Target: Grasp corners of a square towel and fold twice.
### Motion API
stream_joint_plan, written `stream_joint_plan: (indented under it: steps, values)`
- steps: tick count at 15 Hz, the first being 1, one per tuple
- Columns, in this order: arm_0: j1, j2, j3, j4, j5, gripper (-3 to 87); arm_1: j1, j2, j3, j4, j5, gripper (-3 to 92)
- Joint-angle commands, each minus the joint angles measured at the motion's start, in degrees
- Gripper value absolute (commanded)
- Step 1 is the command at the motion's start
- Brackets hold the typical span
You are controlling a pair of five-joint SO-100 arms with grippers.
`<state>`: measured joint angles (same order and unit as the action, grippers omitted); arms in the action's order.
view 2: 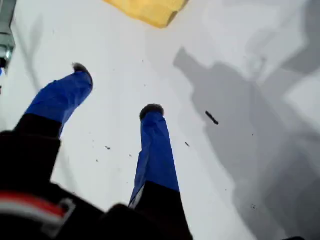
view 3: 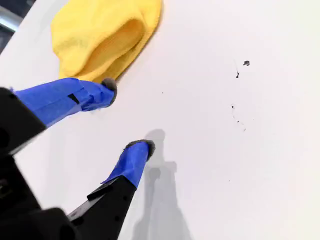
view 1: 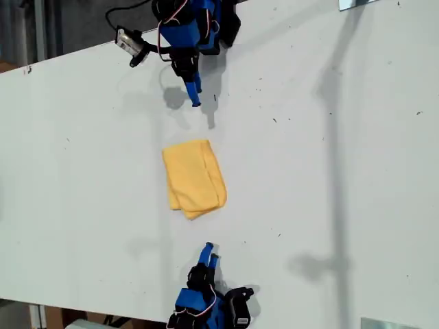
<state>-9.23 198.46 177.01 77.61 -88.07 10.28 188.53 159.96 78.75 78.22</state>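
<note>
The yellow-orange towel (view 1: pixel 194 178) lies folded into a narrow pad in the middle of the white table. One rounded corner (view 1: pixel 195 216) points toward the exterior view's bottom. My first gripper (view 1: pixel 195 99) comes from the arm at the exterior view's top and hovers open (view 2: pixel 116 89) short of the towel (view 2: pixel 147 10). It holds nothing, and one corner (view 2: pixel 164 22) shows ahead of it. My second gripper (view 1: pixel 211 251) reaches from the bottom arm and stands open (view 3: pixel 129 115). It is empty, close to the towel's puffed, layered end (view 3: pixel 100 35) and apart from it in the exterior view.
The table (view 1: pixel 343 171) ends along a slanted edge at the exterior view's upper left and along its lower left. Metal plates sit at the top right (view 1: pixel 357 3) and bottom right (view 1: pixel 387 323). A camera with cable (view 1: pixel 130 42) juts from the top arm. Small dark specks (view 3: pixel 246 63) dot the surface.
</note>
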Motion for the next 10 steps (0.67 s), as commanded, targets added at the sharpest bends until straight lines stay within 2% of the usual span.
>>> stream_joint_plan:
  steps: [1,2,4,6,10]
  values:
    - [3.3,0.3,1.7,-2.8,-1.6,19.5,1.1,0.3,0.3,6.0,9.4,18.3]
    - [4.0,0.3,1.8,-2.8,5.1,19.3,2.4,0.3,-0.3,9.0,16.5,17.7]
    - [4.0,0.4,1.8,-3.3,30.9,18.9,3.8,0.3,-0.3,8.8,16.1,18.1]
    - [4.0,0.4,1.8,-2.9,28.4,18.9,4.0,0.3,-0.3,8.8,16.0,18.1]
    - [3.9,0.4,1.8,-2.9,28.4,17.3,3.8,0.3,-0.3,8.8,16.0,18.1]
